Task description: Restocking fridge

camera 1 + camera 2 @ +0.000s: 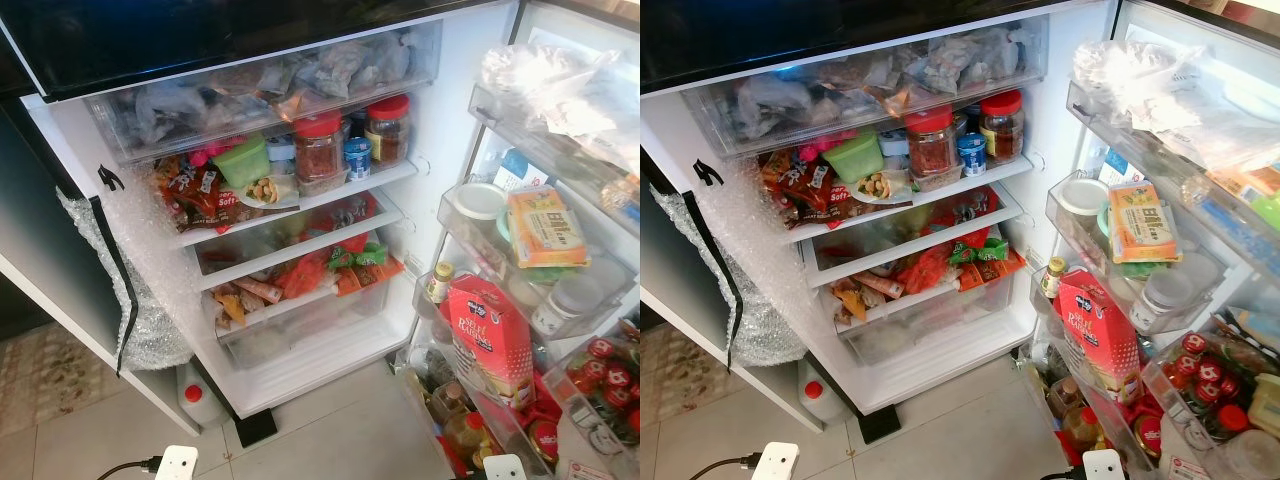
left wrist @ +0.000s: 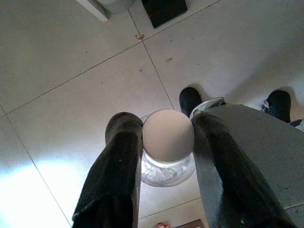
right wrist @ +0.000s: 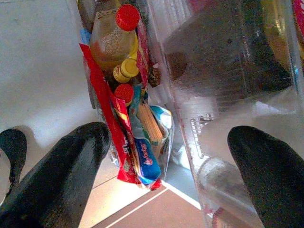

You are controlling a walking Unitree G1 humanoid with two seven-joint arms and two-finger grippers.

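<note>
The fridge (image 1: 440, 110) stands open in front of me, its shelves packed. My left gripper (image 2: 166, 124) hangs low over the tiled floor, shut on a clear glass jar with a pale round lid (image 2: 168, 142); the two black fingers press the lid's sides. My right gripper (image 3: 171, 142) is open, its fingers wide apart above the door's bottom shelf (image 3: 190, 128), where an oil bottle with a red cap (image 3: 114, 38) and several packets (image 3: 142, 147) stand. Red-lidded jars (image 1: 320, 150) and a green tub (image 1: 243, 160) crowd the upper shelf.
The door racks on the right hold a red bag (image 1: 490, 340), an orange box (image 1: 545, 225), a white-lidded tub (image 1: 480, 200) and small red-capped jars (image 1: 605, 370). A red-capped jug (image 1: 198, 395) and bubble wrap (image 1: 150, 310) sit by the fridge's left corner. My black feet (image 2: 190, 99) stand on the tiles.
</note>
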